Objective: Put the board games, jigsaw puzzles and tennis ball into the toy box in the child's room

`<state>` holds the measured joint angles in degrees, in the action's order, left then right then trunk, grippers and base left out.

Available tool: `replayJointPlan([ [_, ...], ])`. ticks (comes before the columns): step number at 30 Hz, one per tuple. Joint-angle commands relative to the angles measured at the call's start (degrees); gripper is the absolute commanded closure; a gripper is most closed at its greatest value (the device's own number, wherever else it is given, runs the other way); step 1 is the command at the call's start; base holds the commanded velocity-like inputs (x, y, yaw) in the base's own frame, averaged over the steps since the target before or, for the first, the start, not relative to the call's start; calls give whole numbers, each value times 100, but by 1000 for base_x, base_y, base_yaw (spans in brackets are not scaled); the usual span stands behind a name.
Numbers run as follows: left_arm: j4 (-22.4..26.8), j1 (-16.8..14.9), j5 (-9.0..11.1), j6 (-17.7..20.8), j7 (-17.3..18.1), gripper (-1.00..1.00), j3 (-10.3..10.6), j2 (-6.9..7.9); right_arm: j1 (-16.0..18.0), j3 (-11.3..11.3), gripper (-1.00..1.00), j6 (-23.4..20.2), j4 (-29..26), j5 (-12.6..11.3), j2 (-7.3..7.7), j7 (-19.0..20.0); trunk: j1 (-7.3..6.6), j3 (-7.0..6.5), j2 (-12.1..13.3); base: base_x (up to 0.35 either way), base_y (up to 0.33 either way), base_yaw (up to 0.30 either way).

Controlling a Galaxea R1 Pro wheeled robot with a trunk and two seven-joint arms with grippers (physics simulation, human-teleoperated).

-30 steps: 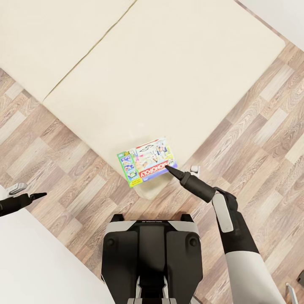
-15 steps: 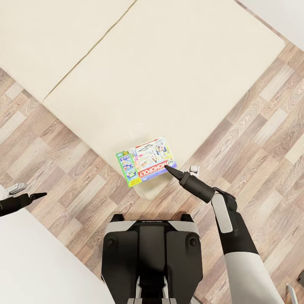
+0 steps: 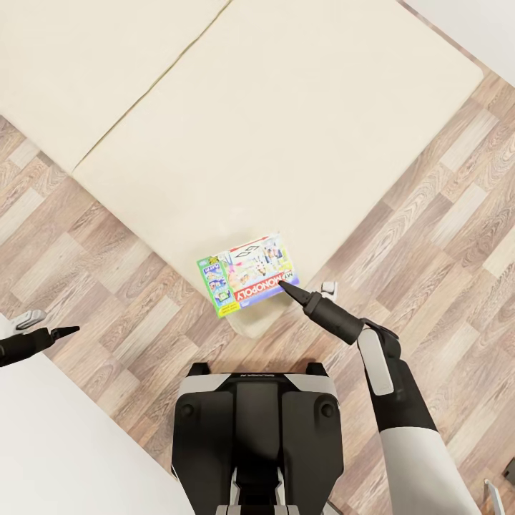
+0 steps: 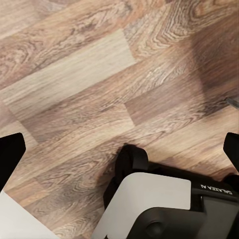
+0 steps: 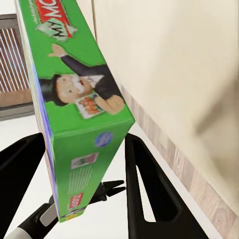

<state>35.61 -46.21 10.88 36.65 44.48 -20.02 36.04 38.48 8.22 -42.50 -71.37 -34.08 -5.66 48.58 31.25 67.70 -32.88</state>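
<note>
Monopoly box [image 3: 248, 272] sits between right gripper [image 5: 82, 164] fingers.

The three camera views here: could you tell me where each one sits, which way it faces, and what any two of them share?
Head view: on the robot's head, looking down at the bed, the Monopoly box, the wooden floor; both arms and the trunk show.
Left wrist view: near the left gripper, facing the floor and the robot's base; dark fingertips at the edges.
Right wrist view: near the right gripper, facing the box's green side between its fingers, the bed beside.
Shared: head and right wrist views both show the Monopoly box.
</note>
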Motion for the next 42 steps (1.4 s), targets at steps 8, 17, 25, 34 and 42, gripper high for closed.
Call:
replayJointPlan([
  [8,-2,0,20,36,16,-100,-11,-50,2,-1,100,-13,-1,16,-12,3,2,4,-6,0,0,0],
  [17,7,1,20,44,17,-100,-11,-86,2,-5,100,120,0,46,-83,-3,2,-31,-6,14,0,121],
  [25,7,-1,20,52,17,-100,-11,-98,2,3,100,160,1,63,-126,2,2,-97,-6,7,0,111],
  [34,7,1,20,57,17,-100,-8,-105,2,4,100,155,1,65,-123,11,2,-181,-6,0,0,10],
  [42,7,0,20,53,17,-100,-6,-134,2,4,100,163,9,67,-128,11,2,-257,-6,0,0,0],
])
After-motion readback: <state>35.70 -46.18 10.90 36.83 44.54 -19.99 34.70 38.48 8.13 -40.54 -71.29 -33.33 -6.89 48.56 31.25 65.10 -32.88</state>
